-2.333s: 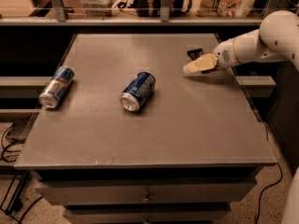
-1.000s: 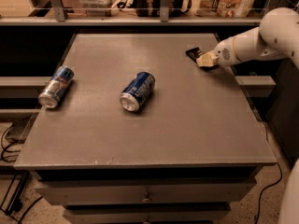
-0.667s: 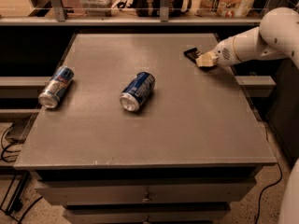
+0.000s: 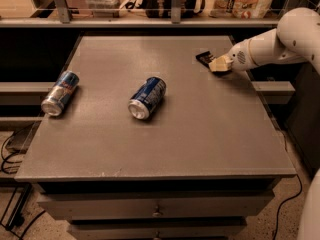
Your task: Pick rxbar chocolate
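The rxbar chocolate is a small flat black bar lying near the table's far right edge. Only its left end shows; the rest is hidden under my gripper. My gripper reaches in from the right on the white arm, and its pale tip rests right at the bar's right end, touching or covering it.
A blue and silver can lies on its side mid-table. A second can lies near the left edge. The grey table has drawers below its front. Shelves with bags stand behind the table.
Since the earliest frame my gripper has hardly moved, but its fingers have closed at the black bar. Over the last second it has barely moved. The cans have not moved.
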